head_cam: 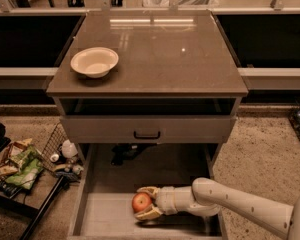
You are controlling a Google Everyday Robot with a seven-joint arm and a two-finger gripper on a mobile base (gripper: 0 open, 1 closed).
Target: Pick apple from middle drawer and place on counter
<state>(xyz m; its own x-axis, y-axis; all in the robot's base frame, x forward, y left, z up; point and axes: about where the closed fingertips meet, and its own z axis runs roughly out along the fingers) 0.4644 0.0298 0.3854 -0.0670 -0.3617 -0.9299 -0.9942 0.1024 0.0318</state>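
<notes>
The red apple (pixel 141 202) lies on the pale floor of the open middle drawer (pixel 107 216), near its front. My gripper (pixel 140 203) reaches in from the right. One tan finger (pixel 148 189) sits above the apple and the other below it, both closing toward its sides. The gripper is closing on the apple, which still rests low in the drawer. The glossy grey-brown counter (pixel 160 54) lies above, at the top of the cabinet.
A cream bowl (pixel 94 61) stands on the counter's left side. A closed grey drawer front with a black handle (pixel 147 134) overhangs the back of the open drawer. A wire basket of packets and bottles (pixel 25 164) sits on the floor to the left.
</notes>
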